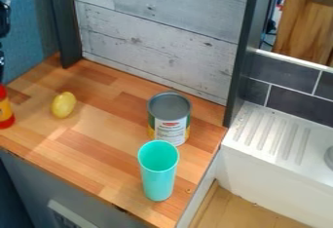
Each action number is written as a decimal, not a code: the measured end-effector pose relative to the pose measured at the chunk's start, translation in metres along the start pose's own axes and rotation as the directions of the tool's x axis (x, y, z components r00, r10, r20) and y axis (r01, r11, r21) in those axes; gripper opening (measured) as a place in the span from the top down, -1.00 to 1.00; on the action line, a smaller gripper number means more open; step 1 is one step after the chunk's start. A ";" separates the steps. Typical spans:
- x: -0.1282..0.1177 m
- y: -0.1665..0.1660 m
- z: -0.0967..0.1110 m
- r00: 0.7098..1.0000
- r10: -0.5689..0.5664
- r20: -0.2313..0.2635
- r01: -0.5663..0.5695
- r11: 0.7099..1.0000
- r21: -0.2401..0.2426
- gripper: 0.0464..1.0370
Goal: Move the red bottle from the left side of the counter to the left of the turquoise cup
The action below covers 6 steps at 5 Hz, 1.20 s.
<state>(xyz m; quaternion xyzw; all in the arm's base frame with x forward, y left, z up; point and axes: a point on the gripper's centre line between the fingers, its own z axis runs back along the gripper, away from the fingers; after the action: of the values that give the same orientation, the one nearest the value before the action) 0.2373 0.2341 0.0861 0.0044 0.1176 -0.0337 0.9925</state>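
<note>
One red bottle point(5, 111) stands nearest the claw point(3, 20); open or closed, I cannot tell.

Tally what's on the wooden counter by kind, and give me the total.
Cup, turquoise: 1
Metal can: 1
Yellow, lemon-shaped item: 1
Red container, cut off by the left edge: 1
Total: 4

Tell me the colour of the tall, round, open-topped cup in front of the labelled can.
The cup is turquoise green, best seen in the camera view.
</note>
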 end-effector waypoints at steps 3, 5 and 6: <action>-0.004 -0.006 0.016 0.999 -0.028 0.022 0.029 0.999 -0.027 0.40; -0.011 -0.068 0.099 0.971 -0.130 0.200 0.132 0.991 0.006 0.40; 0.000 -0.115 0.095 0.956 -0.213 0.201 0.212 0.977 0.025 0.40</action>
<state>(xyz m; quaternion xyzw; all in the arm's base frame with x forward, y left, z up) 0.2521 0.1178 0.1782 -0.0101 0.0154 -0.1406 0.9899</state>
